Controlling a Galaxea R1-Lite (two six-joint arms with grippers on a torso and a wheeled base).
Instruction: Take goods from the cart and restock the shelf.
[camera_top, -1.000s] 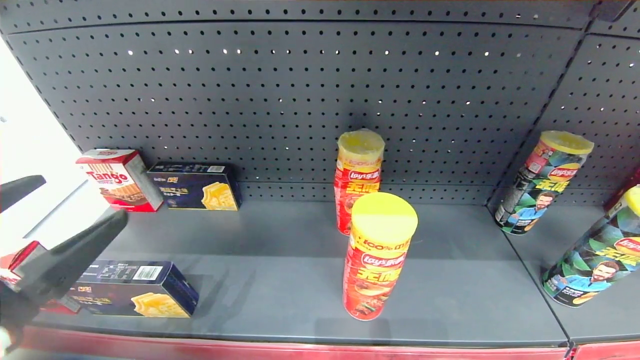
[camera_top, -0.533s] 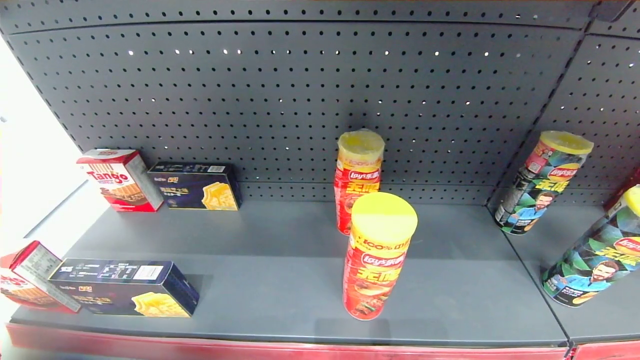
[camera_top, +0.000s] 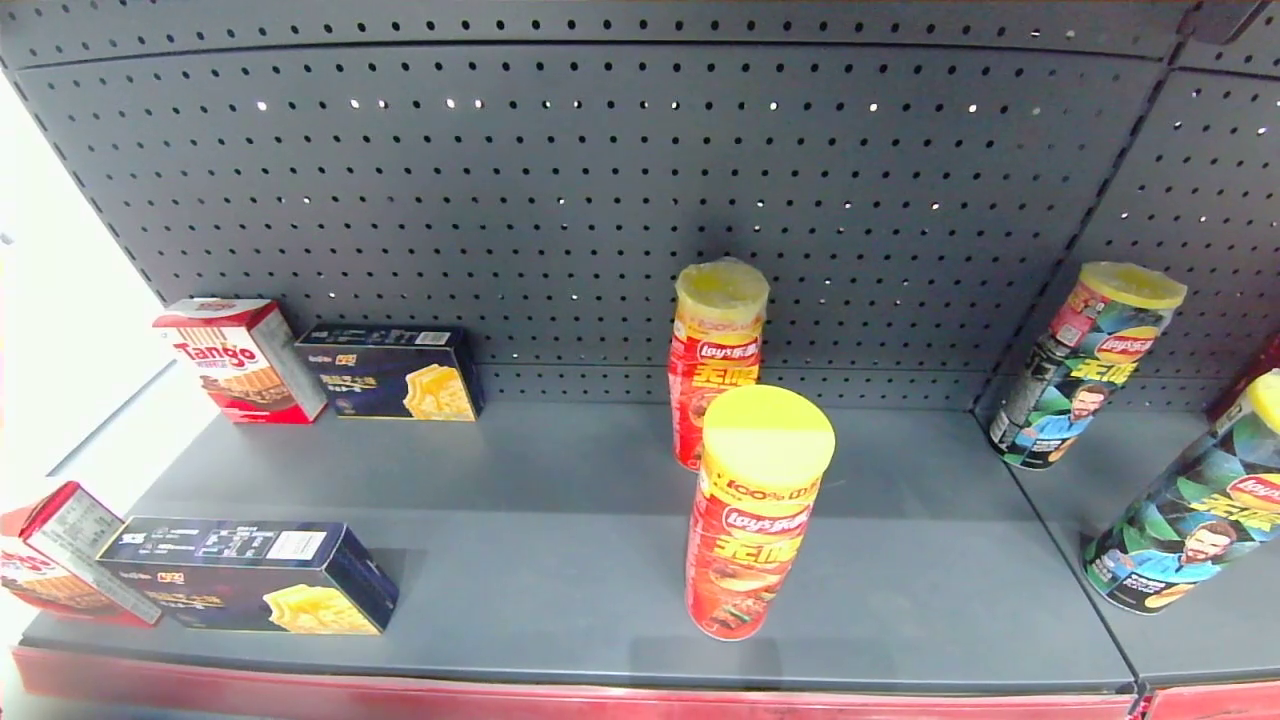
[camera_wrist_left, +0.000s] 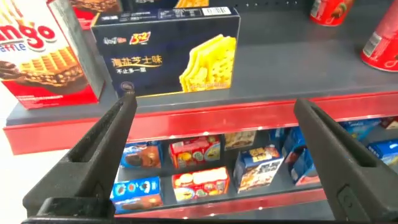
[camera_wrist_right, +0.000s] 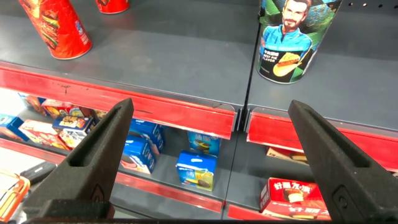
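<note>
On the grey shelf (camera_top: 560, 540) stand two red chip cans, one at the front (camera_top: 755, 515) and one at the back (camera_top: 715, 355). A dark blue cracker box (camera_top: 255, 578) lies at the front left beside a red wafer box (camera_top: 55, 555); another blue box (camera_top: 395, 372) and red wafer box (camera_top: 240, 358) sit at the back. My left gripper (camera_wrist_left: 214, 106) is open and empty just in front of the shelf's red edge, facing the blue cracker box (camera_wrist_left: 171, 53). My right gripper (camera_wrist_right: 211, 109) is open and empty before the shelf edge, below a green chip can (camera_wrist_right: 292, 37).
Two green chip cans (camera_top: 1085, 365) (camera_top: 1190, 520) stand on the neighbouring shelf section to the right. A perforated back panel (camera_top: 600, 200) closes the rear. A lower shelf with small boxed goods (camera_wrist_left: 199, 171) (camera_wrist_right: 196, 168) lies under the red edge strip (camera_top: 560, 700).
My left gripper, seen at the head view's left edge a second ago, has drawn back out of that view. The goods on the shelf have not moved.
</note>
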